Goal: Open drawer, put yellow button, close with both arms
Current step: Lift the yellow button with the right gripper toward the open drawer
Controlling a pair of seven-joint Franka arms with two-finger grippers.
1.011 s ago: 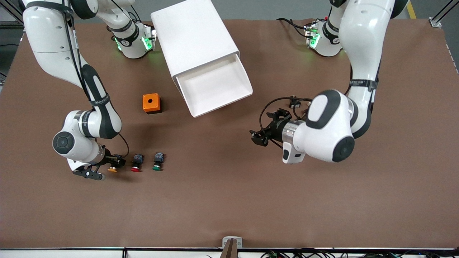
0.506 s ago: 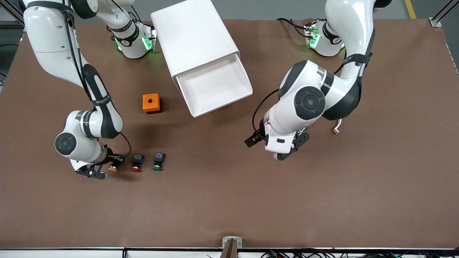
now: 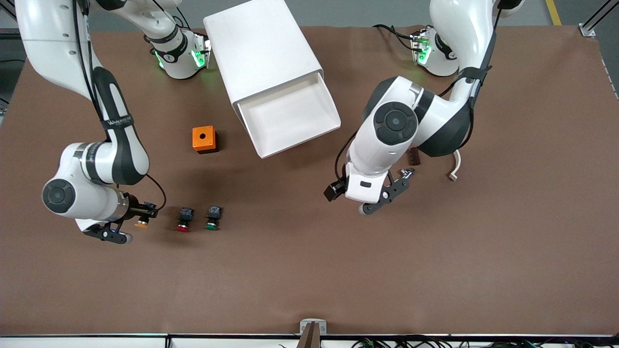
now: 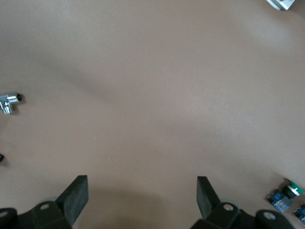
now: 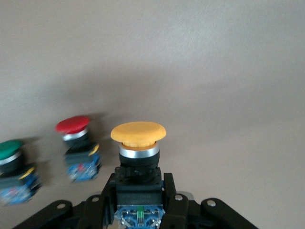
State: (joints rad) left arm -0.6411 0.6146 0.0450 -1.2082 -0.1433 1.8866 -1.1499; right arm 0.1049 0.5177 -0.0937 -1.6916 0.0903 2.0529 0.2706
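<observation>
We see the right pincer clamped on the black body of the yellow button, cap pointing away from the wrist, so the mushroom cap stays clear of the fingers. In the front view the yellow button hangs in the right pincer just above the bench, beside the red-capped button and the green-capped button, which lie in a row toward the right arm's end. We judge the grip on the body is chosen so the part can be dropped cap-free into the tray.

The drawer stands pulled out of the white cabinet, its tray bare and facing upward, ready to receive the button. An orange box with a hole sits between the cabinet and the buttons.

The left pincer has its fingers spread wide over bare bench, holding nothing; in the front view the left pincer waits near the drawer's front, presumably placed to help push it shut.
</observation>
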